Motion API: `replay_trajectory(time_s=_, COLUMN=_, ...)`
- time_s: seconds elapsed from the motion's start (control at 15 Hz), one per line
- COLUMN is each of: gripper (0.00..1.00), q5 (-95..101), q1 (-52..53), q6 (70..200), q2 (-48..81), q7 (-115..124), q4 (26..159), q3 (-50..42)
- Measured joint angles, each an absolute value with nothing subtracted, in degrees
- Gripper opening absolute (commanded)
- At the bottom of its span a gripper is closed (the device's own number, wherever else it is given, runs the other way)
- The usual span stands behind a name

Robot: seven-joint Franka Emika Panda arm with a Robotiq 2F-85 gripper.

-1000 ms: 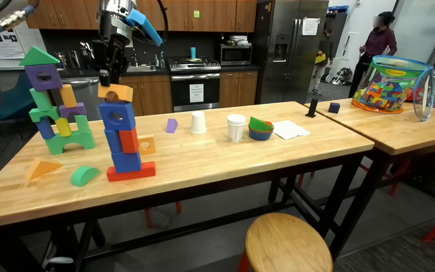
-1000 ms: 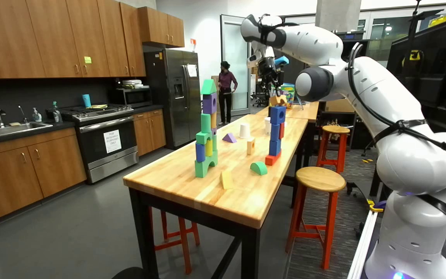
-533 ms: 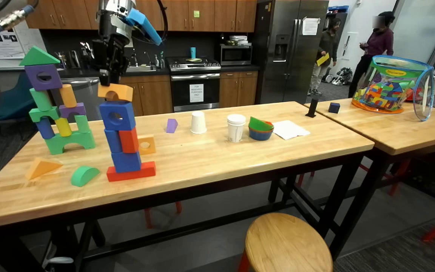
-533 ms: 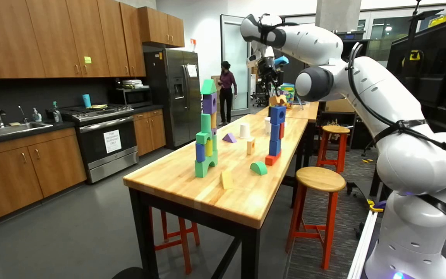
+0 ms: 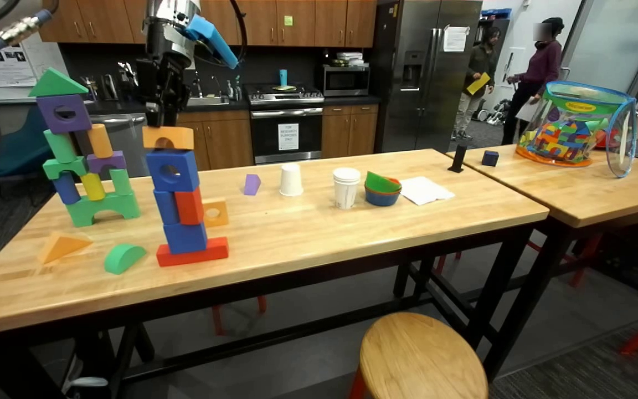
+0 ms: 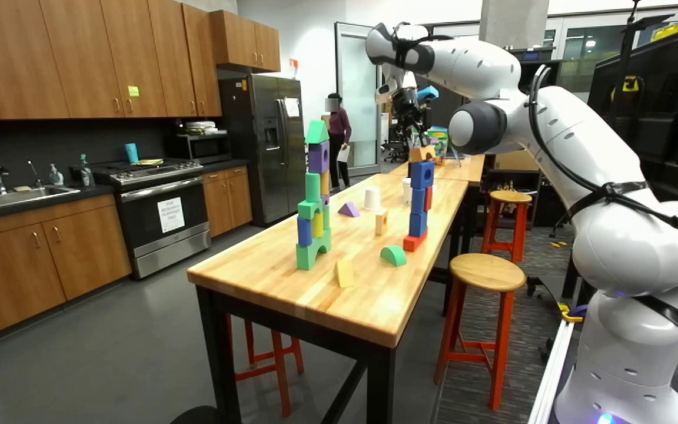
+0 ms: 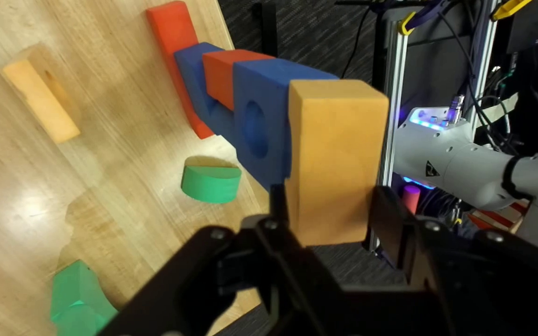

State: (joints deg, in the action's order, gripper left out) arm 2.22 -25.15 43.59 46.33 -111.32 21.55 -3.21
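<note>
Wrist view: the black two-finger gripper (image 7: 329, 200) fills the lower part of the frame, its fingers apart, one at each side of an orange arch-shaped block (image 7: 339, 158) right of centre; I cannot tell whether they press on it. In both exterior views that arch sits atop a tower, its notch facing down, on a blue block with a round hole (image 5: 188, 166). Below it, in an exterior view, a plain blue block (image 5: 165, 207) and a red block (image 5: 189, 206) stand side by side on a lower blue block (image 5: 185, 237), and a long red slab (image 5: 193, 256) lies at the bottom on the pale wooden table (image 5: 297, 238). An orange square block with a round hole (image 5: 222, 220) stands near the tower, to its right; toward the lower left lie a green half-round block (image 5: 123, 259) and an orange wedge (image 5: 63, 247). Farther left rises a mixed-colour tower of blocks (image 5: 103, 201), capped by a green triangular block (image 5: 58, 84). Around mid-frame I see a small purple block (image 5: 251, 184), an upside-down white paper cup (image 5: 291, 180) and a round blue bowl (image 5: 381, 198).
</note>
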Motion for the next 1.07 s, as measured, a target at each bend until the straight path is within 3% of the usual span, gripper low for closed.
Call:
replay_trajectory(time_s=0.07, gripper=0.64, q5=2.22, q1=-25.15, q6=43.59, q2=46.35, q7=-111.32, q4=21.66, q3=-3.21)
replay_trajectory(time_s=0.13, gripper=0.65, q5=2.22, q1=-25.16, q6=43.59, q2=46.36, q7=-111.33, q4=21.74, q3=-3.21)
replay_trajectory(time_s=1.07, gripper=0.65, q5=2.22, q1=-25.16, q6=43.6, q2=46.36, q7=-111.34, q4=21.76, q3=-3.21)
